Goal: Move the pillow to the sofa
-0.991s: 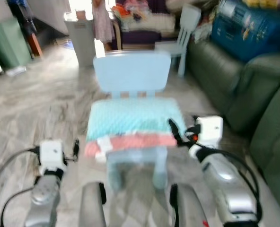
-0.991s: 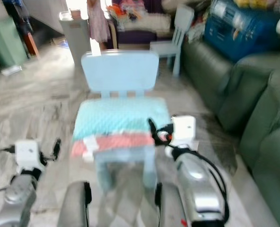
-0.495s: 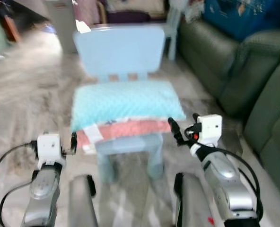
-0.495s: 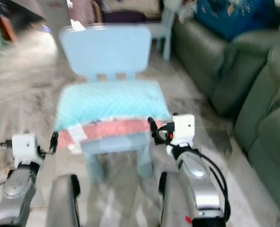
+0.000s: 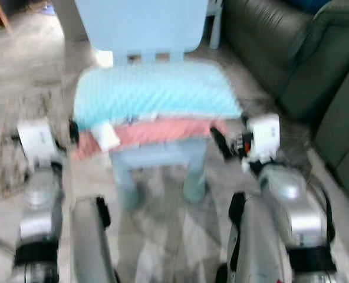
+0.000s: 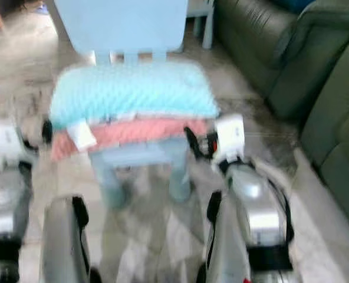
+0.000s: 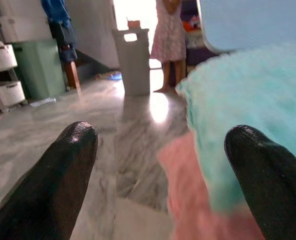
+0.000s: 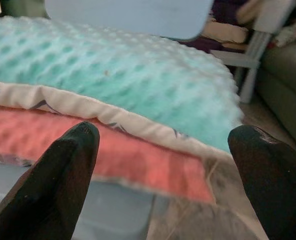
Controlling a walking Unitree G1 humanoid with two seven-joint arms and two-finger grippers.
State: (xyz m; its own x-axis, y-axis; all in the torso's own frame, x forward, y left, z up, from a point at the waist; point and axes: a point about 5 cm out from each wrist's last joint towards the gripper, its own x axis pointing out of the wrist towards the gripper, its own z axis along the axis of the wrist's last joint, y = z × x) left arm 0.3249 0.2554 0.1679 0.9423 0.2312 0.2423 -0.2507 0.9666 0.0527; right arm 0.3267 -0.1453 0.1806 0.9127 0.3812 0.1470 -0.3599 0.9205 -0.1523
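Observation:
A turquoise bumpy pillow (image 5: 154, 94) lies on the seat of a pale blue child's chair (image 5: 142, 23), over a pink layer (image 5: 157, 131) with a white tag. My left gripper (image 5: 73, 131) is at the pillow's front left corner, and my right gripper (image 5: 219, 143) is at its front right corner. In the left wrist view the gripper (image 7: 158, 180) is open, with the pillow's edge (image 7: 248, 100) beside one finger. In the right wrist view the gripper (image 8: 163, 170) is open and faces the pillow's (image 8: 113, 85) front edge, holding nothing.
A dark green sofa (image 5: 280, 53) runs along the right, close to the chair. Marble floor lies on the left. In the left wrist view a person in a dress (image 7: 167, 35) stands far off by a grey bin (image 7: 133, 60) and a green cabinet (image 7: 38, 67).
The camera has moved forward and tipped down, so the chair and pillow are nearer. Both grippers have closed in on the pillow's front corners.

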